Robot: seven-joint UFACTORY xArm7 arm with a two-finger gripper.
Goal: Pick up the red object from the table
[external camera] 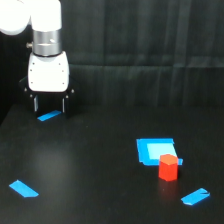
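Standing here, I judge that the picking is not yet begun: the tool hangs empty at the far side of the exterior view's left, its two thin fingers apart, just above a blue tape strip. The red object sits on the bench well apart from it, toward the exterior view's right and nearer to the camera, just in front of a flat blue square piece. Next the tool must travel across, stop over the block and descend with fingers on both sides
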